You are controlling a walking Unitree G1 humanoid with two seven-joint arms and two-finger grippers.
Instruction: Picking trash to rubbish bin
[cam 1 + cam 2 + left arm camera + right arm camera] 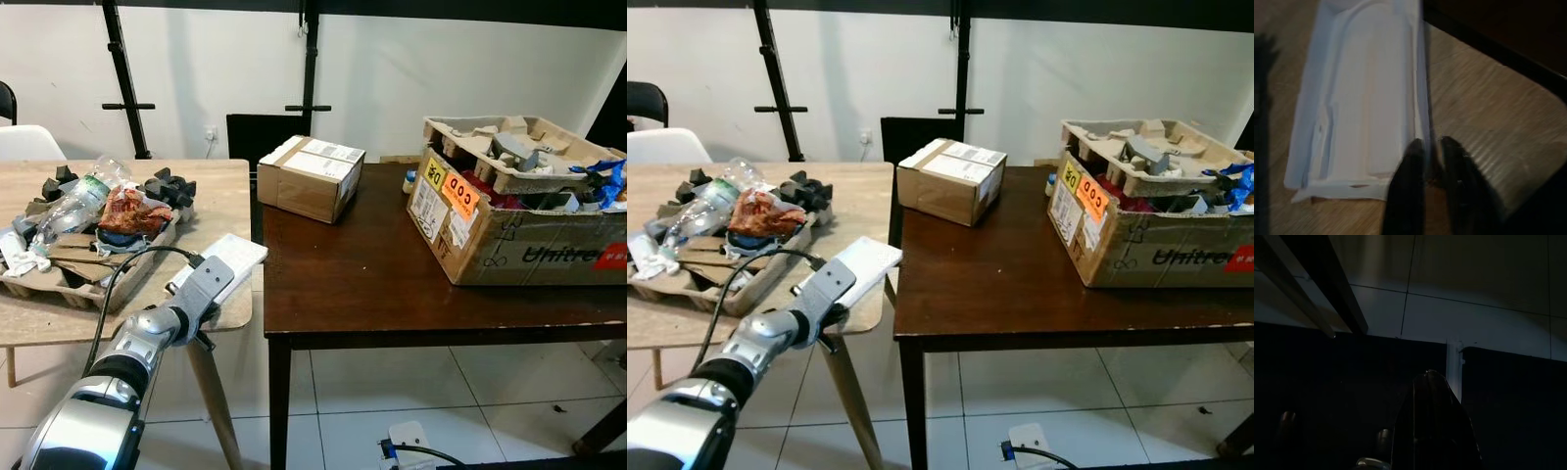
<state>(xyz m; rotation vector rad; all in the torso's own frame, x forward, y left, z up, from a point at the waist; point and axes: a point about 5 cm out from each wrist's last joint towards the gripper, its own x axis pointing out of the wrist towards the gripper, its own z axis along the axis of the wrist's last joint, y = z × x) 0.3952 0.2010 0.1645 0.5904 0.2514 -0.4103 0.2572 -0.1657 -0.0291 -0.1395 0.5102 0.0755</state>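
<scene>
- Silver and nearest the head camera, the left arm reaches up from about 7 o'clock toward the corner of the light wooden table (227, 186), carrying the left gripper (1432, 147) to the near edge of a white moulded tray (228, 262).
- Seen from the left wrist, the two black fingers stand close together with only a narrow gap, and the tray's long rim runs into that gap; I judge this a pinch on the rim, though blur makes firm contact hard to confirm.
- That tray lies flat at the table corner, just beside the dark wooden table (372, 264), partly overhanging the edge (which likely explains an edge grip rather than a grab from above).
- At 10 o'clock a cardboard pulp tray (73, 269) holds more trash: a clear plastic bottle (80, 203), a reddish wrapper (132, 209) and dark foam pieces (168, 184), heaped together.
- On the dark table, a small sealed carton (310, 176) sits at 12 o'clock, and a large open cardboard box (509, 220) at 2 o'clock is stuffed with pulp inserts and scraps; it may serve as the bin, though nothing marks it so.
- Dim and shadowed, the right wrist view gives floor tiles and a dark finger outline of the right gripper (1432, 423); whether it is spread or closed cannot be told.
</scene>
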